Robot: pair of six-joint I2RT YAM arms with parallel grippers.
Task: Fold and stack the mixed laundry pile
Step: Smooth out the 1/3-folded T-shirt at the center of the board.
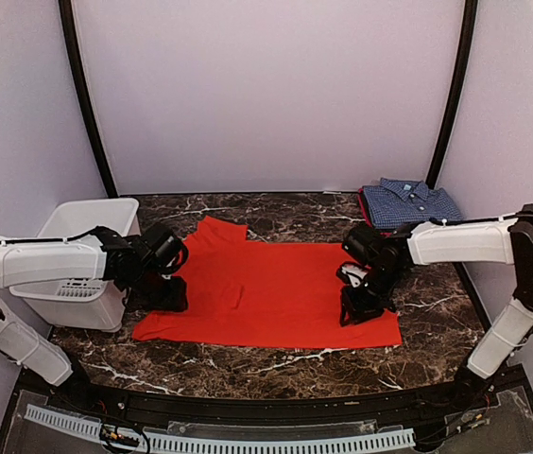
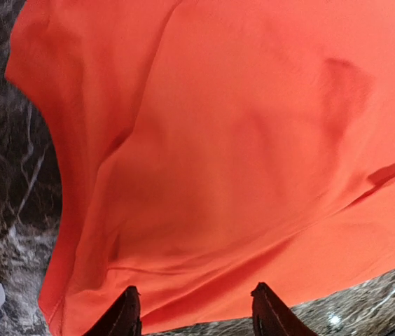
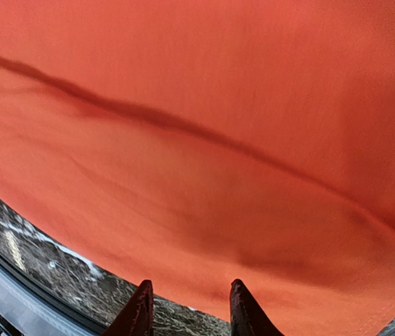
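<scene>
The orange-red shirt (image 1: 266, 288) lies spread flat on the dark marble table, a sleeve toward the back. The blue-and-white checked shirt (image 1: 408, 201) rests folded at the back right. My left gripper (image 1: 167, 295) stands low over the shirt's left edge. In the left wrist view my left gripper (image 2: 196, 309) is open, the orange cloth (image 2: 218, 154) just beyond its tips, nothing between them. My right gripper (image 1: 361, 305) is low over the shirt's right edge. The right wrist view shows my right gripper (image 3: 190, 299) open by the orange hem (image 3: 204, 175), with nothing held.
A white slotted basket (image 1: 76, 284) stands at the table's left edge, right beside my left arm. Bare marble (image 1: 276, 364) runs between the shirt's near edge and the table's front edge. White walls enclose the back and sides.
</scene>
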